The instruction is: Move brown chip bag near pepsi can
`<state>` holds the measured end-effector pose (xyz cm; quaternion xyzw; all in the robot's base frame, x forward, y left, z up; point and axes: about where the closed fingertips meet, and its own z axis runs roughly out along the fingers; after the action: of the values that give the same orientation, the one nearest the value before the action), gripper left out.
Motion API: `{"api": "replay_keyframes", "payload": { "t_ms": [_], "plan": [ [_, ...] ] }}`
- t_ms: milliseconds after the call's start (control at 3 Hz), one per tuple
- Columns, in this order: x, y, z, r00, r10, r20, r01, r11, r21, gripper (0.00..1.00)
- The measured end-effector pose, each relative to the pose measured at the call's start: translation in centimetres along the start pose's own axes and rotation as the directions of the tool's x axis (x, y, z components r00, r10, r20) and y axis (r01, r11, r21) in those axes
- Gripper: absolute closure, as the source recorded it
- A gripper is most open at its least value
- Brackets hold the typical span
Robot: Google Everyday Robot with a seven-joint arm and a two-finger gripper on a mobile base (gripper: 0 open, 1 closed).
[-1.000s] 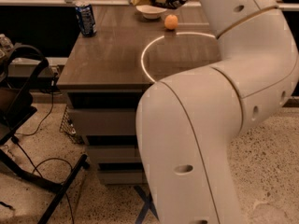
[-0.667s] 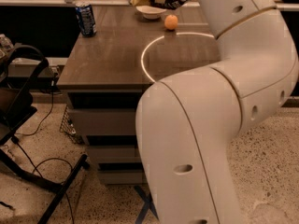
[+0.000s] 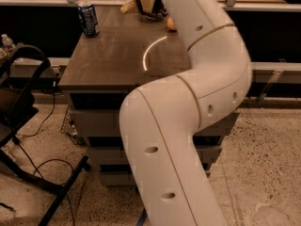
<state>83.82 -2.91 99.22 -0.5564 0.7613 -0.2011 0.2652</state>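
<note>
The robot arm (image 3: pixel 197 98) leaves most of the brown chip bag (image 3: pixel 141 2) in view, so a yellowish end and a dark strip show. The gripper is out of view, up where the arm meets the top edge. A small orange object (image 3: pixel 170 24) is half hidden behind the arm.

Figure: Warm, dim light is falling from above on the table (image 3: pixel 110 55).
A curved white glare (image 3: pixel 146 51) is gleaming at upper centre; the pale arm (image 3: pixel 188 126) is catching most light, while the drawers (image 3: pixel 94 121) below and the gripper (image 3: pixel 154 7), at top centre beyond the arm, are lying in shade.
</note>
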Motion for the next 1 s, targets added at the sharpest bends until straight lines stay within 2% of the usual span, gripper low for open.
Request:
{"api": "replay_keyframes", "payload": {
  "t_ms": [333, 667, 1000],
  "plan": [
    [-2.1, -2.7, 3.9, 0.988, 0.151, 0.042, -0.155, 0.9797, 0.127, 1.00],
    [-3.3, -6.1, 8.3, 0.894, 0.356, 0.273, -0.410, 0.8955, 0.173, 1.00],
    [-5.1, -7.9, 10.5, 0.731, 0.453, 0.510, -0.561, 0.8245, 0.072, 1.00]
  ]
}}
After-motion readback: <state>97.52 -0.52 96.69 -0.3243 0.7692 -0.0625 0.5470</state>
